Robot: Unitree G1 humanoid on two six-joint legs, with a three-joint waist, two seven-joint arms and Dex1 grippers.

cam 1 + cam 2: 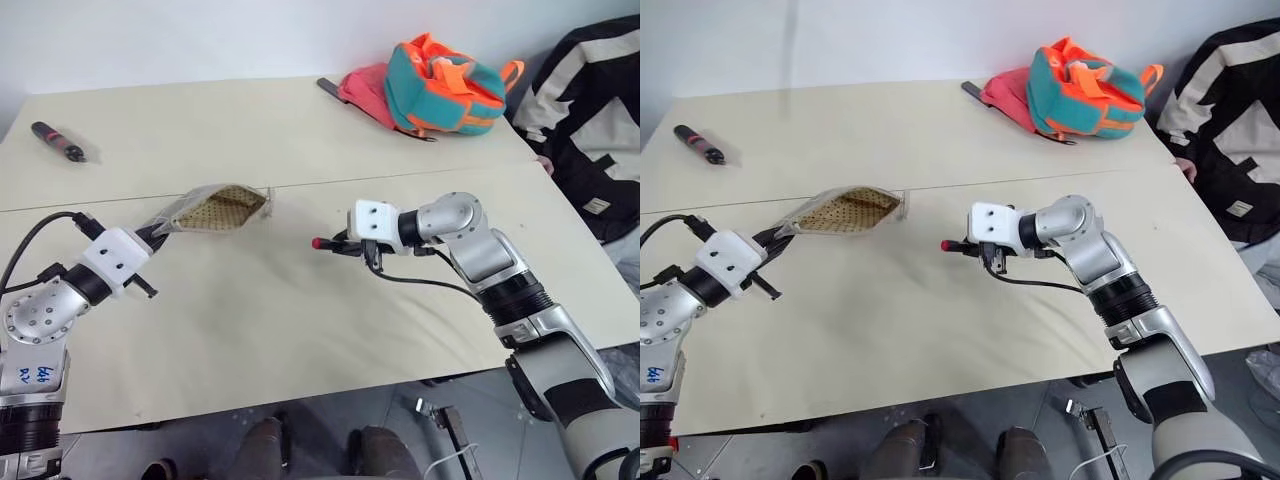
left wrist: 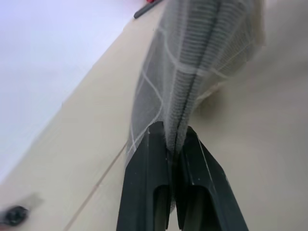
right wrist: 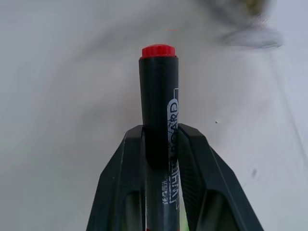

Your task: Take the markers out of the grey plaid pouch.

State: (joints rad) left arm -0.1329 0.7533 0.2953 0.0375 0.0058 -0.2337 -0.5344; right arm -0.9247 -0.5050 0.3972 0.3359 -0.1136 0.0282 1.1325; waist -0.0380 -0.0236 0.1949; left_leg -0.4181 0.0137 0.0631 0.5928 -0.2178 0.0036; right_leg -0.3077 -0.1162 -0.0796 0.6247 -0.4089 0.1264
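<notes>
**Marker out, pouch held up by one end**

Far left on the table (image 1: 300, 330) lies a thicker black-and-red pen (image 1: 57, 141), well apart from both arms and no part of the work in hand.

Next comes the left gripper (image 1: 158, 231). Its jaws are pressed fully together on one end of the grey plaid pouch (image 1: 215, 209), the fabric pinched between the fingers (image 2: 147, 178). Held by that end, the pouch juts out from the gripper, its mouth gaping towards the right arm, probably so the contents can be reached or slide free. It is flat grey cloth with thin white grid lines, and its tan speckled lining shows through the opening. Whether anything is left inside cannot be told.

Further right, apart from the pouch, the right gripper (image 1: 340, 243) hovers over the table with its jaws closed narrowly around the marker (image 1: 325, 243). The marker is a slim black stick with white lettering and a red end (image 3: 158, 51) that sticks out past the fingertips, pointing back towards the pouch.

At the far right edge sits a teal-and-orange backpack (image 1: 440, 85), untouched.
</notes>
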